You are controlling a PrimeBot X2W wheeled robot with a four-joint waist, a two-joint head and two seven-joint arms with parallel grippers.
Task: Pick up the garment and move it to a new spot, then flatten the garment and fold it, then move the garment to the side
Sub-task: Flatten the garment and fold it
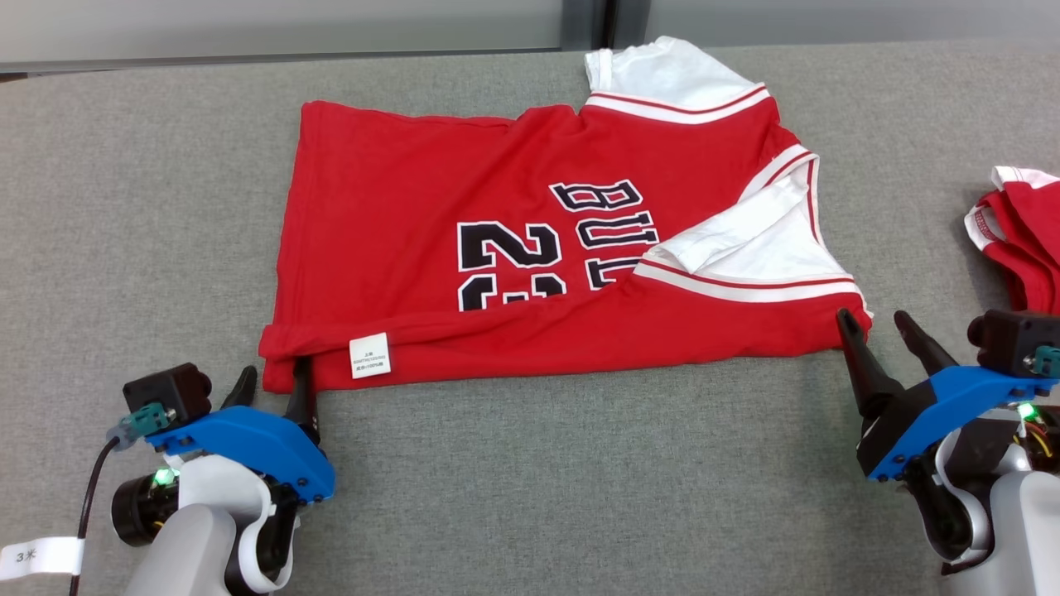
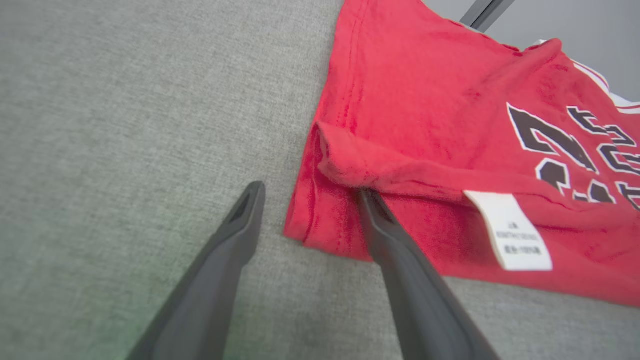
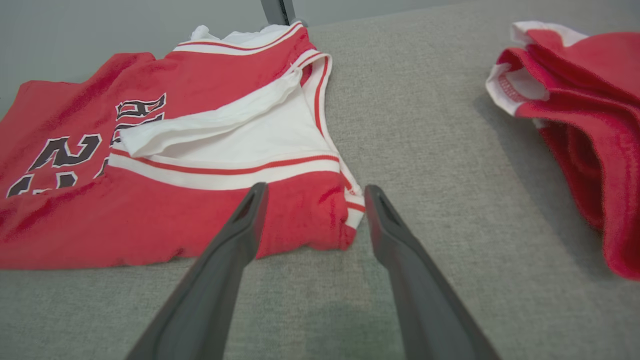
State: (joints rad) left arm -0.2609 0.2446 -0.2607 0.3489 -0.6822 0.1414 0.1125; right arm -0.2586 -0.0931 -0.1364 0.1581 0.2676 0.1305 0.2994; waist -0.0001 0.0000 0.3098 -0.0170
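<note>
Desk: a grey cloth-covered surface that carried everything and gave the fabric a flat bed to be folded on.
Garment: a red jersey with white sleeves lay across the middle of the desk, hem toward the left edge and shoulders toward the right edge. Its near long side was turned up over the body and hid the lower half of the numbers. I judged this to be a first lengthwise fold, with more folding and the move aside left to do.
Spare garment: a crumpled red-and-white heap at the desk's right edge, well apart from the jersey and probably parked out of the way.
Right claw: fingers spread and holding nothing. They straddled the jersey's near-right corner, one over cloth and one over bare desk.
Left claw: fingers also spread and empty, at the near-left corner. One tip touched the rolled fold and the other stood on bare desk beside the hem. One claw at each end of the flap suited a two-handed fold.
Care label: a white tag face up near the left corner, a sign that the flap showed its inner side.
</note>
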